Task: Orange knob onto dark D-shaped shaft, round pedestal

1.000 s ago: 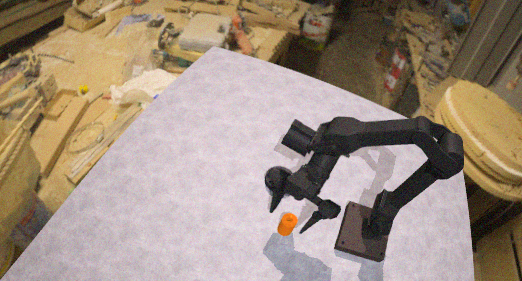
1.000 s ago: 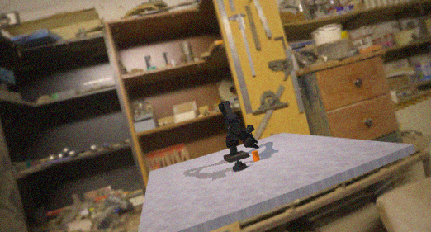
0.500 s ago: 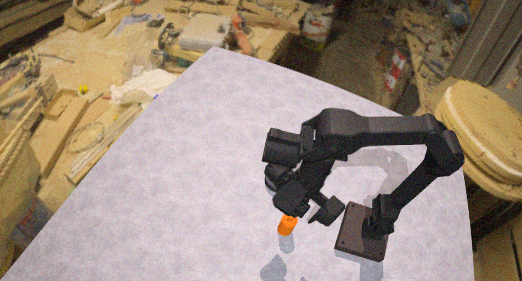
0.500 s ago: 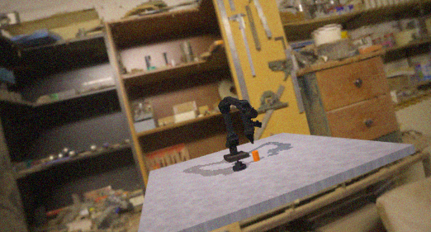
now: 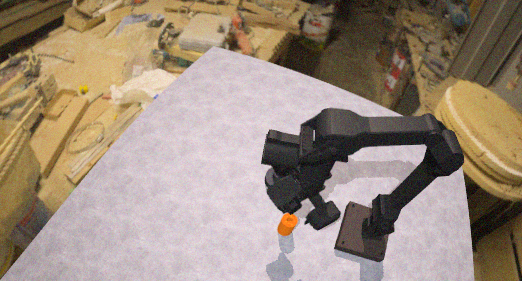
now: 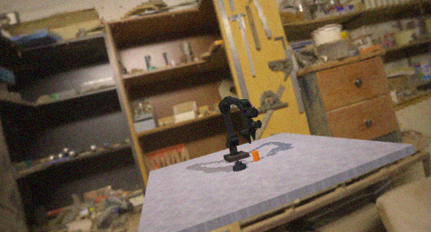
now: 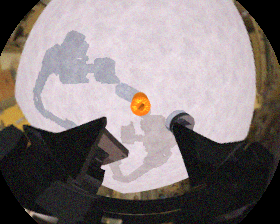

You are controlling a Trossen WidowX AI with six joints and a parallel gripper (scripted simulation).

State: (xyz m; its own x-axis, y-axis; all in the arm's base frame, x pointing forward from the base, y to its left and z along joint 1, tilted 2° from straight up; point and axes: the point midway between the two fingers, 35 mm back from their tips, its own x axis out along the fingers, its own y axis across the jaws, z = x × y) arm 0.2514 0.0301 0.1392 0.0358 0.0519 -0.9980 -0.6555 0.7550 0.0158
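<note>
The orange knob [image 5: 287,225] [image 6: 256,156] [image 7: 140,104] stands upright on the table, its hole facing up in the wrist view. The round pedestal [image 6: 239,167] stands a short way from it, dark in the exterior view. In the wrist view the pedestal [image 7: 190,120] is partly behind the right finger, and in the top view the arm's gripper end hides most of it. The shaft's flat side cannot be made out. My gripper [image 5: 299,218] [image 6: 251,141] [image 7: 140,123] is open and empty, pointing down above the table, with the knob seen just beyond the gap between its fingertips in the wrist view.
The arm's brown base plate [image 5: 352,234] [image 6: 236,156] is bolted near one edge of the pale table [image 5: 165,187] [image 6: 198,196]. In the wrist view the base plate [image 7: 113,145] shows beside the left finger. Shadows of the arm lie across the table.
</note>
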